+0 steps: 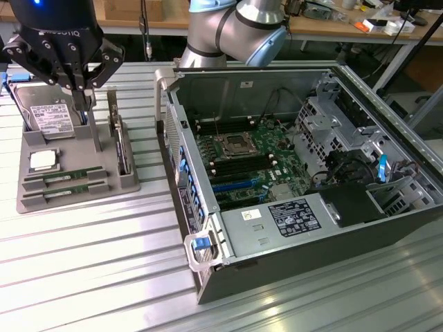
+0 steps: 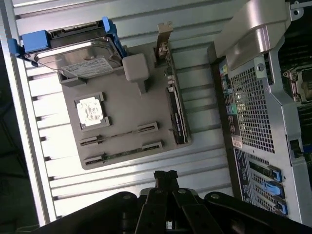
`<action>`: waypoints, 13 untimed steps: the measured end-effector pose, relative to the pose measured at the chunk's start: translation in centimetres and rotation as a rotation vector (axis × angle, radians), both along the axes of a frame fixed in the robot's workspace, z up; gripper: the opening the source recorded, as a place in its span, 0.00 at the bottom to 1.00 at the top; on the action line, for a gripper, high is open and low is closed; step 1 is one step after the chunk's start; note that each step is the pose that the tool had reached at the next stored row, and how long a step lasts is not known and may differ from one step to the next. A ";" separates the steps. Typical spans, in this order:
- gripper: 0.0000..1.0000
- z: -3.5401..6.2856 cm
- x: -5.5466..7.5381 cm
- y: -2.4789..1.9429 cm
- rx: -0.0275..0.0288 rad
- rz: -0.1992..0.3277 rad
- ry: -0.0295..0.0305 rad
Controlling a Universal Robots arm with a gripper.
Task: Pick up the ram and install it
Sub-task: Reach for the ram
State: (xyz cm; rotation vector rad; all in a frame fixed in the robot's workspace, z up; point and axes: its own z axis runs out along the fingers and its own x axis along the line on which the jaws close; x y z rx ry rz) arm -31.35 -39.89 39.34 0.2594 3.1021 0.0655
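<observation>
The ram (image 1: pixel 66 178), a long thin green stick, lies in a slot at the grey plastic tray's (image 1: pixel 104 173) edge. The black gripper (image 1: pixel 83 104) hangs above, shut, empty.

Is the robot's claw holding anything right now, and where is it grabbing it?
Nothing is held. The gripper is shut on empty air above the grey tray, where the ram sticks lie in their slots.

ram (image 1: pixel 67 178) | two thin green sticks | on edge, parallel | slots of gray tray (image 1: pixel 76 158)
</observation>
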 end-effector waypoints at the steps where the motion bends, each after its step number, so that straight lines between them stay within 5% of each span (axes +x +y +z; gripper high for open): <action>1: 0.11 0.00 0.0 0.00 0.0000 0.025 0.0000; 7: 0.11 -0.01 0.0 0.00 0.0001 0.175 -0.0001; 13: 0.11 -0.02 0.0 0.00 0.0001 0.183 -0.0001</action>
